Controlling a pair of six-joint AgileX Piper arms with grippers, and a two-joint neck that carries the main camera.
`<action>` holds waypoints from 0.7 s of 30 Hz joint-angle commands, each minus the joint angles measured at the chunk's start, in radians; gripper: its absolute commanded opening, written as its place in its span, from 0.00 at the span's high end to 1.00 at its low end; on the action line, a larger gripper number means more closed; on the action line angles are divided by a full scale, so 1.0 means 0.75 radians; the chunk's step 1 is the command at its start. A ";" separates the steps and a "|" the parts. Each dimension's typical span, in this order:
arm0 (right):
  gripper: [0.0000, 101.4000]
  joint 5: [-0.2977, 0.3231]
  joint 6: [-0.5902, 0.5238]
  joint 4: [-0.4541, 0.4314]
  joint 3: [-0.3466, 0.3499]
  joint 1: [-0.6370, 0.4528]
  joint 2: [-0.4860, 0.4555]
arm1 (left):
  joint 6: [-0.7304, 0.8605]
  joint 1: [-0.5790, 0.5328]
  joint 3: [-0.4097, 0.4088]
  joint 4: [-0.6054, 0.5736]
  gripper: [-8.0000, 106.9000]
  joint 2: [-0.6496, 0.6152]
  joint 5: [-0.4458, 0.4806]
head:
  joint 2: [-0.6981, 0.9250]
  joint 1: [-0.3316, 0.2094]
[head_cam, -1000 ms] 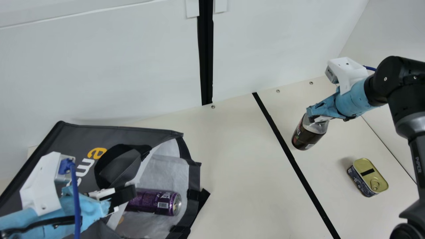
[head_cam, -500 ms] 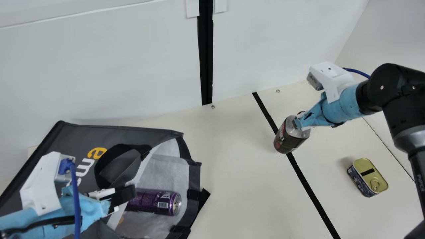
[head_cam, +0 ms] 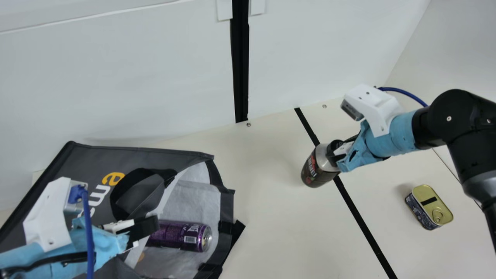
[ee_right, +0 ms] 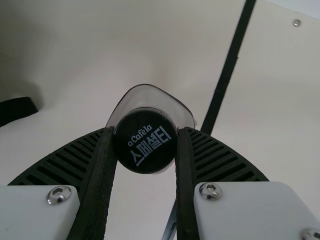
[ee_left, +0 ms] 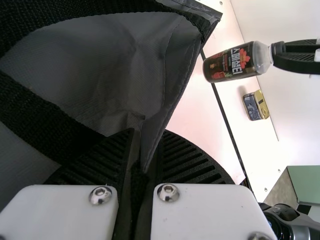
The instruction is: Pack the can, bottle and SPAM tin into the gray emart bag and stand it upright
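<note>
on the gray emart bag (head_cam: 155, 153), an orange "e" and a white "m" can be read. on the bottle (ee_left: 230, 64), "스페셜티" is printed, and it is repeated on the black cap (ee_right: 145, 141) with "acaféla". on the purple can (head_cam: 170, 235), "ng" is made out (beside a barcode). the print on the tin (head_cam: 419, 214) is too small to be read.

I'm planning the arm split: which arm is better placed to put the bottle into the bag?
Right, most likely: the right gripper holds the bottle by its cap, while the left gripper pinches the bag.
</note>
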 commanded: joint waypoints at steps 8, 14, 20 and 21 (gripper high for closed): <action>1.00 0.002 -0.091 0.079 0.103 0.072 -0.070 | 0.000 0.000 0.000 0.000 1.00 0.000 0.000 | -0.003 -0.028; 1.00 0.002 -0.127 0.101 0.145 0.147 -0.121 | 0.000 0.000 0.000 0.000 1.00 0.000 0.000 | -0.003 -0.028; 1.00 0.002 -0.148 0.116 0.184 0.231 -0.168 | 0.000 0.000 0.000 0.000 1.00 0.000 0.000 | -0.003 -0.028; 1.00 0.002 -0.150 0.118 0.190 0.245 -0.175 | 0.000 0.000 0.000 0.000 1.00 0.000 0.000 | -0.003 -0.028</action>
